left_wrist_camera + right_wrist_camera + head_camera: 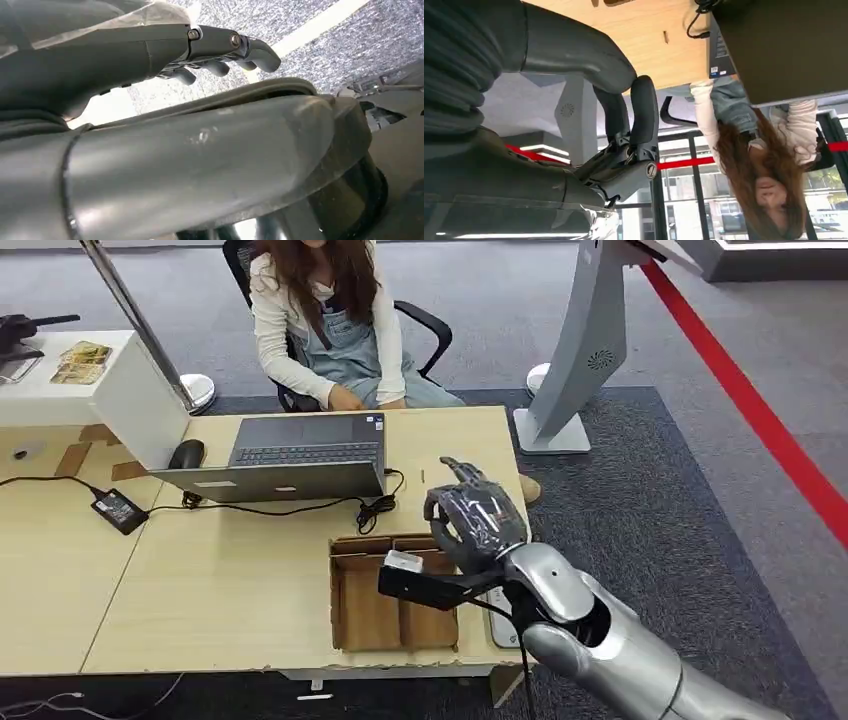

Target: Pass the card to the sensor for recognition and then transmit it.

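Over the counter's (250, 570) near right corner the right hand (475, 520) hovers half-curled, nothing visibly held; cards are thin, slippery, so pinch an edge.

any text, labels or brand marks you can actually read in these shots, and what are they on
None can be read.
Laptop: a small sticker at its corner, too small to read.
Keyboard keys: legends blurred.
Power adapter: any label too small to make out.
Printed packet on the white counter: coloured print, illegible.
Grey kiosk stand: a round grille, no lettering.
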Action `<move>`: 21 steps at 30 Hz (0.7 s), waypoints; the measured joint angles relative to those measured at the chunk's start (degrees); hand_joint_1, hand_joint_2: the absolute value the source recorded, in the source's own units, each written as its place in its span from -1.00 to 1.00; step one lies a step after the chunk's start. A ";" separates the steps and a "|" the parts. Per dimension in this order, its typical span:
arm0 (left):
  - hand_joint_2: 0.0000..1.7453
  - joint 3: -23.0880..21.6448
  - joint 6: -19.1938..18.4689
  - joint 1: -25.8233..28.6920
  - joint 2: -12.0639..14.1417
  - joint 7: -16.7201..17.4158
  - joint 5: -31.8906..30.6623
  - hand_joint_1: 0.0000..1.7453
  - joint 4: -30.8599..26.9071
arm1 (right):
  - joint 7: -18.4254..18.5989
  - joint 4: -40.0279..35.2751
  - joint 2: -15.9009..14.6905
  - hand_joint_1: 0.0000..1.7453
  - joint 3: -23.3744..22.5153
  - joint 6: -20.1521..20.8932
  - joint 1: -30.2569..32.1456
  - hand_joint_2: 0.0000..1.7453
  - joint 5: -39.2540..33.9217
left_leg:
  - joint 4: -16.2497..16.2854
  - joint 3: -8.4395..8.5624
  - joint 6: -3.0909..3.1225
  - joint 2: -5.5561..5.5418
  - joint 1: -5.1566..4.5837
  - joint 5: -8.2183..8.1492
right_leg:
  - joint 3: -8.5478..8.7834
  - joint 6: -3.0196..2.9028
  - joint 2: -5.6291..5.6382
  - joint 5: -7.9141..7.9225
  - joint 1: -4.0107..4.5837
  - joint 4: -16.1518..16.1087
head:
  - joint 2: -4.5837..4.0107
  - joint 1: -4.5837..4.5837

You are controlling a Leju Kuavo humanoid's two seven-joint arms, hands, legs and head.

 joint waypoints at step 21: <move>-1.00 0.37 -0.02 -0.02 0.24 -0.26 0.02 -1.00 0.00 | 0.17 1.81 0.81 -0.68 0.48 -1.25 1.68 1.00 1.44 | 0.00 0.00 0.00 0.00 0.00 0.00 | 0.00 0.00 0.00 0.00 0.00 0.00 | 0.00 0.02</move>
